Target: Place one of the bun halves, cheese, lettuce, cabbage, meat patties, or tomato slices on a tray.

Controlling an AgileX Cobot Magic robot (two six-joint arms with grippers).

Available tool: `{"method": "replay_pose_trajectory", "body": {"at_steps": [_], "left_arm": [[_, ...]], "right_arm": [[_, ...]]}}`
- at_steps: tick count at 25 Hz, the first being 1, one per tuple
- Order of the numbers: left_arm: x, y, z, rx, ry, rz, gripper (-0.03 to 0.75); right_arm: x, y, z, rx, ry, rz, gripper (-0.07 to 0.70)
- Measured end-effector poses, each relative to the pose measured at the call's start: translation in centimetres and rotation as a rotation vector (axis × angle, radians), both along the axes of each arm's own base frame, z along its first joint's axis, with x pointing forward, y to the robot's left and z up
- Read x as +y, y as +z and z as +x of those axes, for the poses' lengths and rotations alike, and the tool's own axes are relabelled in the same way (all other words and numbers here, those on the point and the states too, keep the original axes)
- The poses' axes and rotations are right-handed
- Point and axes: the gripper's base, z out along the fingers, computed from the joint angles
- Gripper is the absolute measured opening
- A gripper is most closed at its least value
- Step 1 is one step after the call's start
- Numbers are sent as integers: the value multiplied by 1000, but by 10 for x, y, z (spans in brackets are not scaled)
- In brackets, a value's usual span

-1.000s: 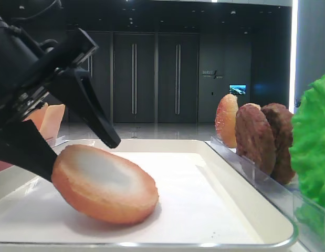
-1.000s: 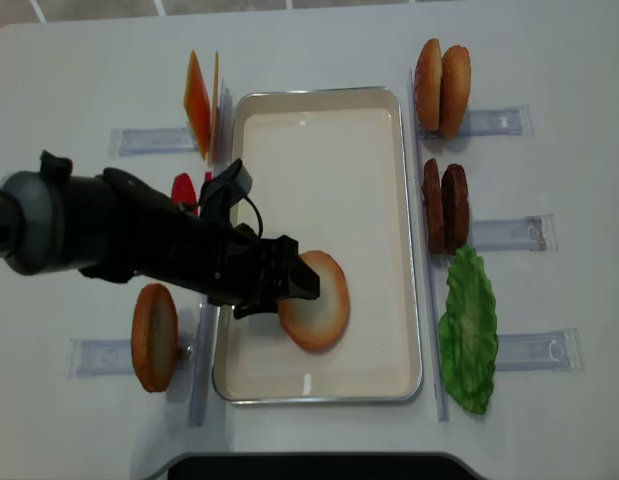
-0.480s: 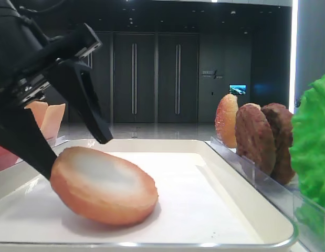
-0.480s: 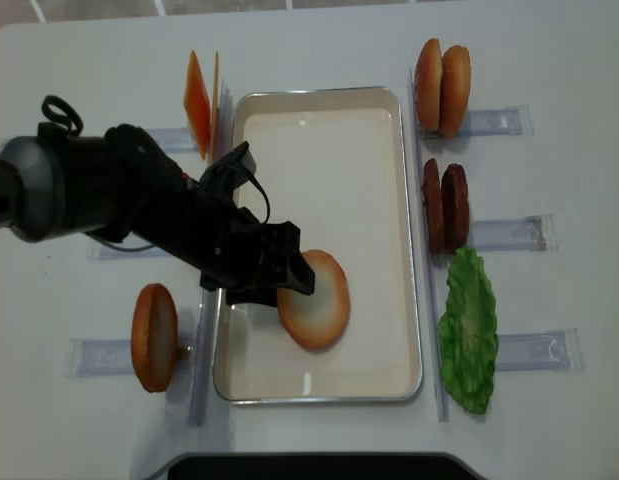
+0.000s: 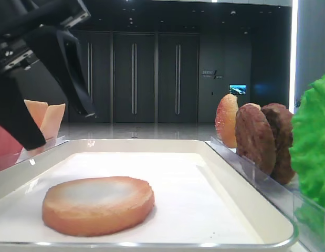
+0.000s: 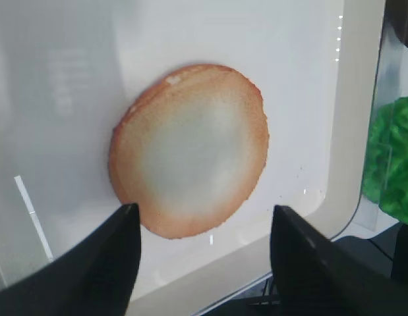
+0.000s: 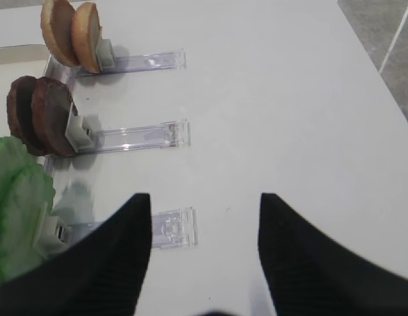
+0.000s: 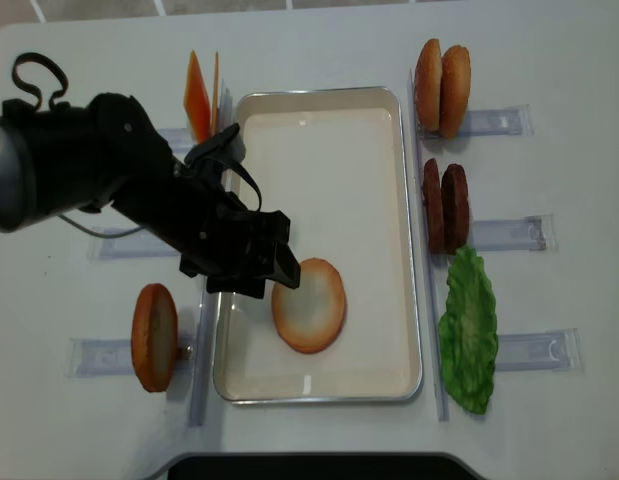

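A bun half (image 8: 309, 305) lies flat, pale face up, on the cream tray (image 8: 319, 93). It also shows in the low view as the bun half (image 5: 98, 205) and in the left wrist view as the bun half (image 6: 189, 168). My left gripper (image 8: 274, 250) hangs open just above and left of it, with nothing between its fingers. Over bare table at the right, my right gripper (image 7: 204, 197) is open and empty. Cabbage is out of view.
Clear stands line both sides of the tray. On the right are two bun halves (image 8: 441, 75), meat patties (image 8: 444, 207) and lettuce (image 8: 469, 330). On the left are cheese (image 8: 196, 100), tomato slices and another bun half (image 8: 154, 337). My left arm crosses the left stands.
The bun half, tilted against the left gripper's fingers before, now lies flat on the tray. The left gripper has lifted and drawn back to the left, clear of it.
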Motion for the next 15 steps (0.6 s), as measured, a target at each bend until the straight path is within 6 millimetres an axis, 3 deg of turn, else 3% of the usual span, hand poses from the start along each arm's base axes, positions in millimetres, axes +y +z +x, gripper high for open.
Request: {"method": "replay_pose_trajectory", "body": {"at_steps": [5,11,15], "left_arm": [[8,31,-3,-37,-35,80,472],[38,82,-5,-92,-71,394,472],[57,93,-9,-93,-78,533,472]], "right_arm": [[0,0,0,0,0,0,355],[0,0,0,0,0,0,355],[0,0,0,0,0,0,355]]}}
